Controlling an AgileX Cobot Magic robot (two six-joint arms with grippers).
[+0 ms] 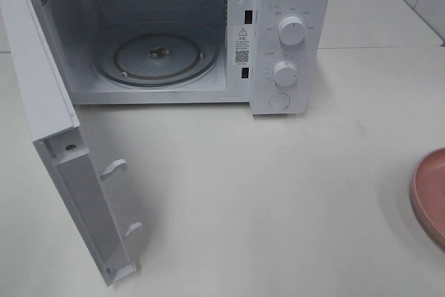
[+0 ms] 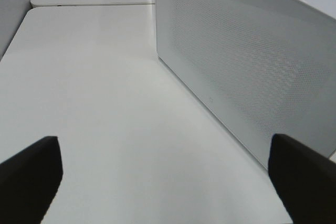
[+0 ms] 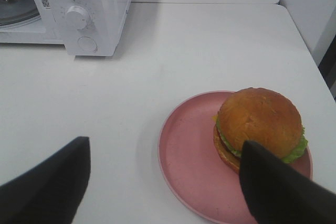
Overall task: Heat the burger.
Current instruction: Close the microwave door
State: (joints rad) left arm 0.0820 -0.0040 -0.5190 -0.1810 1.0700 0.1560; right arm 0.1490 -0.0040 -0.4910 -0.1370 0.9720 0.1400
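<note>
Right gripper [image 3: 163,182], jaws spread and holding nothing, hovers above the near edge of a pink plate [image 3: 184,150] on the white table [image 3: 210,45]. The burger [image 3: 260,124] sits on the plate's far-right portion, bun glossy brown, with lettuce frill and a cheese corner showing; one dark fingertip [image 3: 278,187] overlaps its lower edge in the wrist view, and contact cannot be judged. Left gripper [image 2: 165,177], jaws fully apart and empty, hangs over bare table beside the perforated outer face of the door [image 2: 241,61]. The microwave [image 1: 292,39] stands open, its door swung wide to the left, glass turntable [image 1: 156,57] bare inside. Only the plate's rim [image 1: 427,196] enters the high view, at the right edge.
</note>
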